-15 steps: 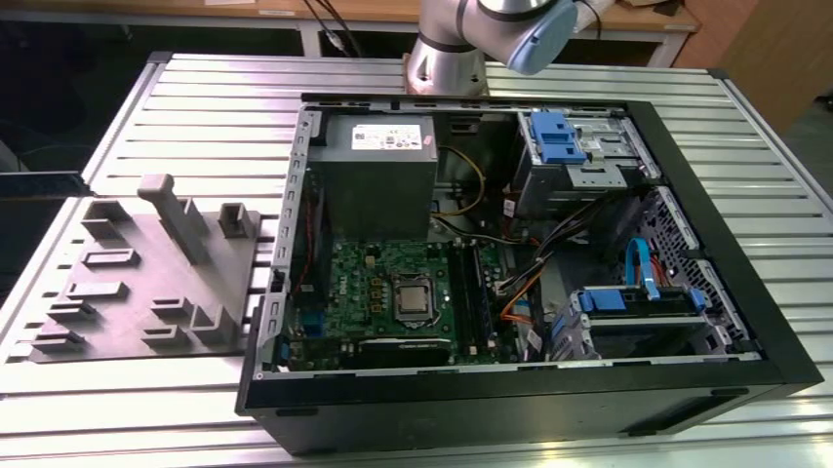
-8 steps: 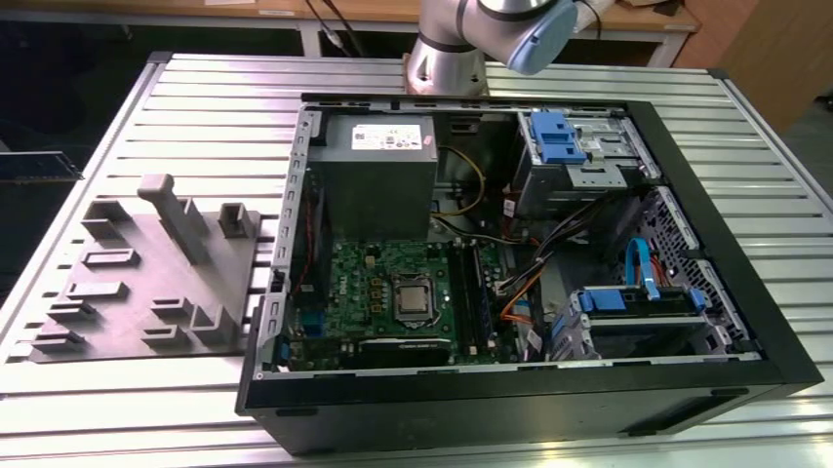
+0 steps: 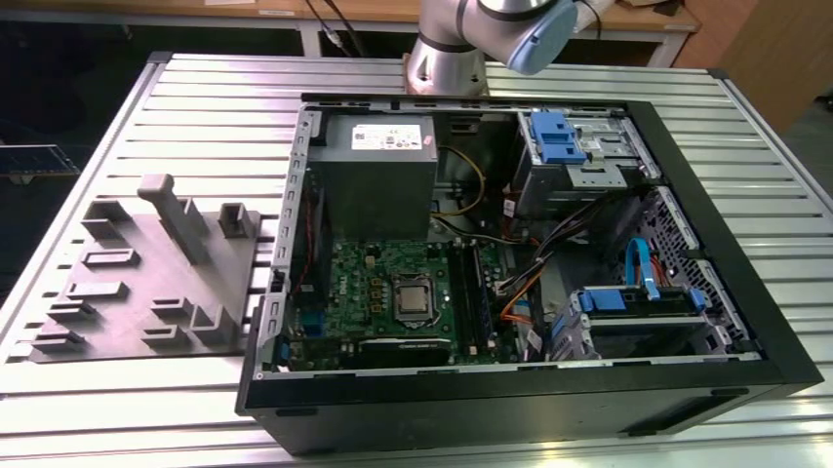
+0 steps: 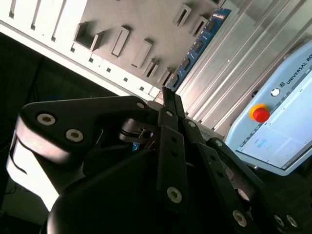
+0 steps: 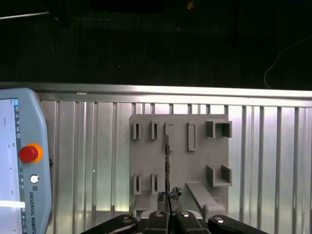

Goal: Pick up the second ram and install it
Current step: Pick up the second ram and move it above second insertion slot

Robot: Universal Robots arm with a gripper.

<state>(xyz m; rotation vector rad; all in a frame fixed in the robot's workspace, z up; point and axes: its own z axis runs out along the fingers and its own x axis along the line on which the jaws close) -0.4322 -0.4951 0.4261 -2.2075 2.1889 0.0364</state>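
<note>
— Why hold it that way?
— My hand (image 5: pixel 168 196) is closed on one end of the second ram (image 5: pixel 167 161), so I reckon its free length stays clear for a slot. It hangs over the grey tray (image 5: pixel 200 161).
— Anything nearby?
— A pendant (image 5: pixel 24 161) lies on the worktop (image 5: pixel 87 161), and the open case (image 3: pixel 521 400) sits beside the tray.
</note>
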